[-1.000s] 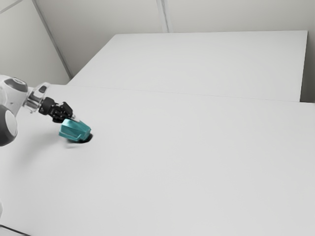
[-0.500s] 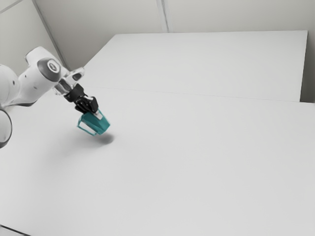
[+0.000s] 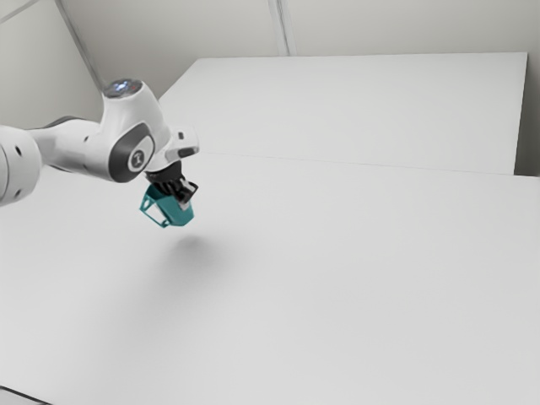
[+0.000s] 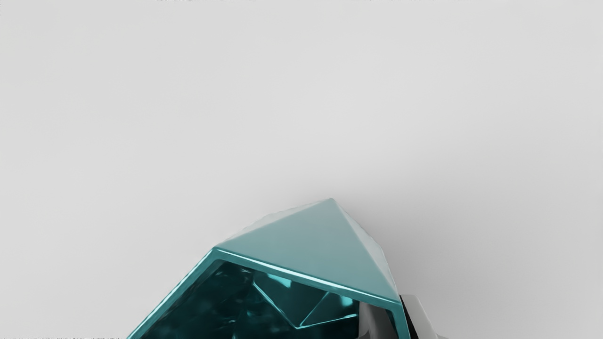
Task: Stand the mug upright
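The gripper point(image 3: 184, 201) is gripping the mug point(image 3: 177, 216) by its wall, one finger point(image 4: 373, 322) apparently sitting inside, the other point(image 4: 418, 313) outside. The mug is hanging tilted beneath the gripper, above the counter point(image 3: 337, 287), its open end facing the gripper.

Rounded white arm point(image 3: 80, 147), dark joint cap point(image 3: 123, 160), perhaps a pale logo point(image 3: 137, 159)

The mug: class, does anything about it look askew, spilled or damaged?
Yes, askew: the mug is tilted, held by its wall in the end effector above the table, its shadow apart below it. No spill or damage stands out.
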`<state>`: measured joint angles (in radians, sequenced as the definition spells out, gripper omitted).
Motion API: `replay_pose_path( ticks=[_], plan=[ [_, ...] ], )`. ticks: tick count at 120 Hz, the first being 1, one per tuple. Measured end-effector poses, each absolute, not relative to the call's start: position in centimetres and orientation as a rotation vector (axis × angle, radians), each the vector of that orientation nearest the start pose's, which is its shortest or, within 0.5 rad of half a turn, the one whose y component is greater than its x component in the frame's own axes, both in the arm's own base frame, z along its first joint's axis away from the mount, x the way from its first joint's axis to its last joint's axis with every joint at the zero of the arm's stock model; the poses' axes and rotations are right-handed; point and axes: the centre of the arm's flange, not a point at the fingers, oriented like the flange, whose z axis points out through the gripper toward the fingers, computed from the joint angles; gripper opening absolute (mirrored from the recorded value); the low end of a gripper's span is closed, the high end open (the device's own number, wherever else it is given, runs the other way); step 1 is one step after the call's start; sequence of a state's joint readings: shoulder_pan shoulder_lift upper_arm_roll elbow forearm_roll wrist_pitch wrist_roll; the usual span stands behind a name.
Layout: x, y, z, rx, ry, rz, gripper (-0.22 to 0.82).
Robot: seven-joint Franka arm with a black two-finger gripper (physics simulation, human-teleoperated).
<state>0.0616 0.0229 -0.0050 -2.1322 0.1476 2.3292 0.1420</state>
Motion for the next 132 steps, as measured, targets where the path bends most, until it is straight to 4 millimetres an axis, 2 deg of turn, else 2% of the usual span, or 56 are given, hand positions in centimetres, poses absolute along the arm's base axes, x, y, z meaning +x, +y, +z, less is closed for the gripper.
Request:
replay_pose_path(
  ticks=[16, 33, 57, 83, 102, 120, 132],
  plan=[
    [55.8, 1.6, 40.7, -2.992, 0.168, -0.271, -0.18],
    [55.0, 0.0, 39.0, -3.008, 0.058, -0.249, -0.18],
    [53.2, -1.2, 37.3, -3.020, -0.107, -0.204, -0.18],
    [52.7, -2.4, 35.9, -3.019, -0.248, -0.159, -0.18],
    [52.8, -2.8, 34.4, -3.014, -0.334, -0.122, -0.18],
    [52.9, -1.8, 33.8, -3.002, -0.435, -0.110, -0.18],
    [53.1, -1.6, 34.0, -3.000, -0.482, -0.114, 0.03]
  ],
)
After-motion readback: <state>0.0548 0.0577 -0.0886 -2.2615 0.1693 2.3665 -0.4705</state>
